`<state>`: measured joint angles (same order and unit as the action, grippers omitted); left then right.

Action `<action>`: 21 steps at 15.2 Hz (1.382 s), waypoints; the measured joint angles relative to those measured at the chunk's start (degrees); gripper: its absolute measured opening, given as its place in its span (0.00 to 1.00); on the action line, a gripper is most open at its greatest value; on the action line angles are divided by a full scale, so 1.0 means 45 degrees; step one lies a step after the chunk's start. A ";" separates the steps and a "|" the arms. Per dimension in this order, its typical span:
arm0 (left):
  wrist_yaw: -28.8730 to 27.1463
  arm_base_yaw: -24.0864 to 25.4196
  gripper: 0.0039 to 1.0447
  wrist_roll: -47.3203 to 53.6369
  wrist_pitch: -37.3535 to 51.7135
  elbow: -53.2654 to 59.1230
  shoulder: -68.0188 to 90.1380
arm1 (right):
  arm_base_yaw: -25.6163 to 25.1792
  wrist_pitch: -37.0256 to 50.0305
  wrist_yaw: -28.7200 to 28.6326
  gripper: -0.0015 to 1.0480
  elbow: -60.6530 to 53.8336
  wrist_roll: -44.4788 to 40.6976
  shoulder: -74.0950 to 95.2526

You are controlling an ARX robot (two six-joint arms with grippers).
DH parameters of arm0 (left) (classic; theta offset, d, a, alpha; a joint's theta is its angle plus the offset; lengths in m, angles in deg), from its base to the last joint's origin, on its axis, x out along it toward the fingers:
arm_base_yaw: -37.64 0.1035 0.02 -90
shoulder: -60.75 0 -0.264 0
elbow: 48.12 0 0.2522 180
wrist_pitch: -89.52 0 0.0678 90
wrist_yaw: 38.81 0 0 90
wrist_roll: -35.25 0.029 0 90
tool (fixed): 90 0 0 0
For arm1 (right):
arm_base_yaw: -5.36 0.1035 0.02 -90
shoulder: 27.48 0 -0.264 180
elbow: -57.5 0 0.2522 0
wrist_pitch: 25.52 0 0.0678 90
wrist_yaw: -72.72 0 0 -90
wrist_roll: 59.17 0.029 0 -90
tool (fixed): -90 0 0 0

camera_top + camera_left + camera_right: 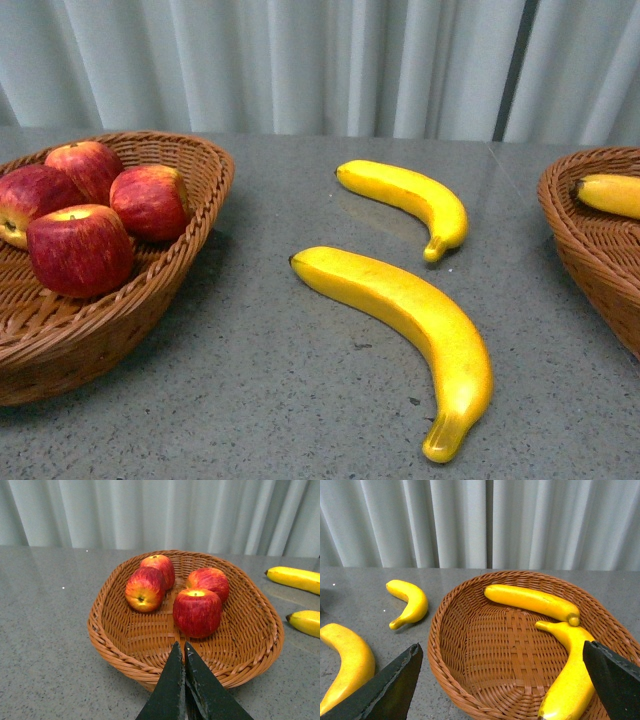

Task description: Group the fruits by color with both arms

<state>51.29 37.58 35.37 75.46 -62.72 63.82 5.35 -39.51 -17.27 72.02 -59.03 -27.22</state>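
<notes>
wicker on both flanks, yellow in the middle. the left basket holds four red apples, so the reds look sorted. on the grey table between the baskets lie the long banana, near, and the short banana, farther back. the step in hand, i'd say, is getting those into the right basket.

the right gripper hangs spread wide over that basket, holding nothing. the left gripper is pinched together, empty, above the near rim of the apple basket.

best play: the right arm crosses to a loose banana and comes down over its thick middle, jaws square across the curve. that glossy skin could squirt out of a grip near the tip.

the front view shows neither arm, and only one banana end in the right basket. the right wrist view reveals the basketed pair lying in there, ends close together. only the left wrist view shows the pinched claw.
</notes>
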 joint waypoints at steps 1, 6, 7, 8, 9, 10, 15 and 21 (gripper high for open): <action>-0.0029 -0.0005 0.01 0.0010 0.0291 -0.0039 -0.0539 | 0.0000 -0.0010 0.0000 0.94 0.0000 0.0005 0.0000; -0.0029 0.0000 0.09 -0.0019 0.0024 0.0000 -0.0544 | 0.0000 0.0000 0.0000 0.94 0.0000 0.0005 0.0000; -0.0029 0.0000 0.20 -0.0019 0.0024 0.0000 -0.0544 | 0.0000 0.0000 -0.0005 0.94 0.0000 0.0005 0.0000; -0.0029 0.0000 0.28 -0.0024 0.0024 0.0000 -0.0544 | 0.0000 0.0000 -0.0005 0.94 0.0000 0.0005 0.0000; -0.0029 0.0000 0.35 -0.0024 0.0024 0.0000 -0.0544 | 0.0000 0.0000 -0.0005 0.94 0.0000 0.0005 0.0000; -0.0029 0.0000 0.44 -0.0019 0.0024 0.0000 -0.0544 | 0.0000 0.0000 -0.0005 0.94 0.0000 0.0005 0.0000; -0.0029 0.0000 0.89 -0.0024 0.0024 0.0000 -0.0544 | 0.0000 0.0000 0.0000 0.94 0.0000 0.0005 0.0000; -0.0015 0.0000 0.94 -0.0019 0.0019 0.0000 -0.0544 | -0.0078 0.4211 -0.4313 0.94 0.1535 0.1399 0.5615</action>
<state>51.23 37.58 35.28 75.55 -62.72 61.38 5.00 -20.56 -36.68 78.92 -52.73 -1.96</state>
